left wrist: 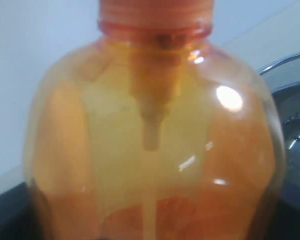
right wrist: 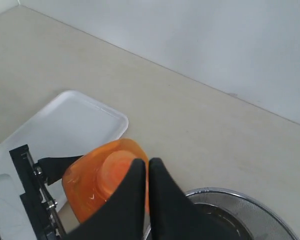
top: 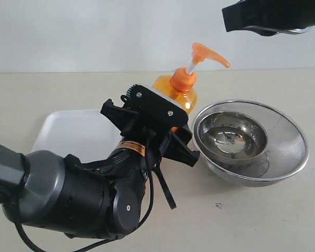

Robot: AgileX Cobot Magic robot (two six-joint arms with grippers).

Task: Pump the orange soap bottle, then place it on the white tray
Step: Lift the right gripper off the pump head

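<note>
Beige tbl [top: 262, 220], L gripper [top: 160, 126] clamps orange soap bottle [top: 185, 95], no label visible

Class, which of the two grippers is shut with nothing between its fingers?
The right gripper: shut empty above the orange soap bottle, whereas the left gripper clasps that bottle.

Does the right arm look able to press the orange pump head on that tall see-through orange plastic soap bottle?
Probably yes: the right gripper, jaws shut, hangs above the pump head of the orange soap bottle with nothing visible between them.
</note>
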